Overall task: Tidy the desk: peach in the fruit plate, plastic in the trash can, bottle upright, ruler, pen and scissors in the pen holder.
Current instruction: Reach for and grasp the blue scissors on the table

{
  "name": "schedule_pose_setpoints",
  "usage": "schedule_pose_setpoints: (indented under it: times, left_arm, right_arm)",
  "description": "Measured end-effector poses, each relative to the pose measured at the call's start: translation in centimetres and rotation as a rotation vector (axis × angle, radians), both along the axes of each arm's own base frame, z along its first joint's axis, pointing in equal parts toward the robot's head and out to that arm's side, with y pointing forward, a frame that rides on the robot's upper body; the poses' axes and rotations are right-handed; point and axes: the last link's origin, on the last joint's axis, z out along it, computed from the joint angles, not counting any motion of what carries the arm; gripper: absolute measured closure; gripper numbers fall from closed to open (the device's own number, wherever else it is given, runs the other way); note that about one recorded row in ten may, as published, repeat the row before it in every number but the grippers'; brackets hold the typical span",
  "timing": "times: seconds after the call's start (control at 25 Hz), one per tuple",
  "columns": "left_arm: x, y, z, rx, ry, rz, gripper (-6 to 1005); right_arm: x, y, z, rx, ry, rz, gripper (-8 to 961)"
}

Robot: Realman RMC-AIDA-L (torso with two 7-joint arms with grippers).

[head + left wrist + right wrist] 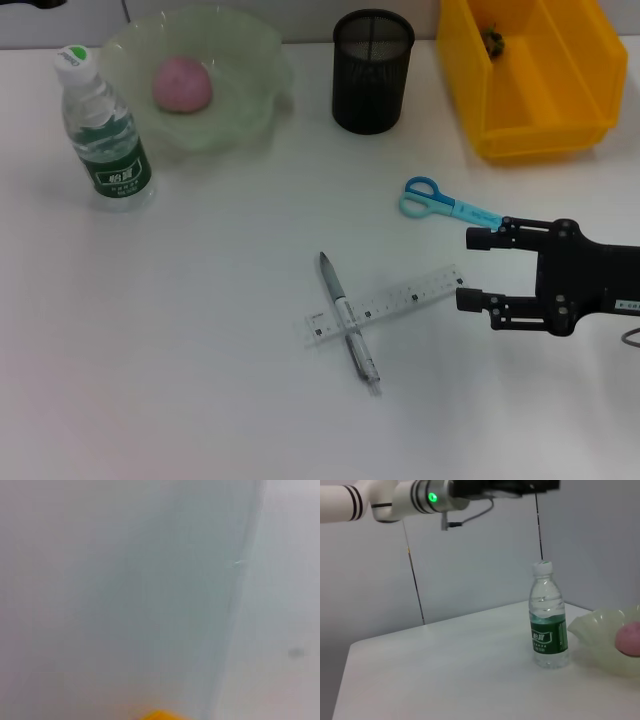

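From the head view you see the peach [182,84] in the fruit plate [250,105], bottle [103,132] upright, ruler [400,299], pen [348,316] and scissors [445,201] left on the surface, right claw [467,268] wide, empty; the left wrist shows nothing useful; the right wrist shows the left arm [380,500] raised.

The right gripper [474,268] is reaching in from the right edge of the head view, low over the desk, its black fingers [488,238] pointing left and standing apart with an open gap between them. The left arm [395,500] is hanging raised and extended in the right wrist view, a green light glowing on it.
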Motion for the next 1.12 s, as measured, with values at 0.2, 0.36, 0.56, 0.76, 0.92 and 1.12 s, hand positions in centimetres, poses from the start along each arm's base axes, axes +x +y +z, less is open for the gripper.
schedule_pose_setpoints:
  times: [0.2,0.36,0.56,0.76,0.92,1.12]
  left_arm:
    - [0.4,-2.6,-2.9,-0.16,-0.075,-0.157,209]
    - [-0.7,-4.4,-7.3,-0.27,-0.068,-0.244,210]
    - [-0.9,-4.7,-7.9,-0.279,-0.064,-0.253,210]
    - [-4.9,-7.9,-13.5,-0.248,0.009,-0.24,211]
    - [-6.3,-8.8,-15.3,-0.247,0.076,-0.217,212]
    - [-6.6,-9.2,-16.3,-0.275,0.094,-0.208,213]
  right_arm:
    - [-0.2,0.2,0.1,-0.003,0.004,-0.005,218]
    - [-0.2,0.3,0.2,-0.007,0.005,-0.009,219]
    - [-0.5,0.8,0.6,-0.01,0.002,-0.015,220]
    - [-0.8,1.1,1.1,-0.014,-0.001,-0.02,220]
    - [-1.2,1.6,2.1,-0.018,-0.015,-0.04,221]
    - [-3.2,2.8,4.9,-0.06,-0.048,-0.078,222]
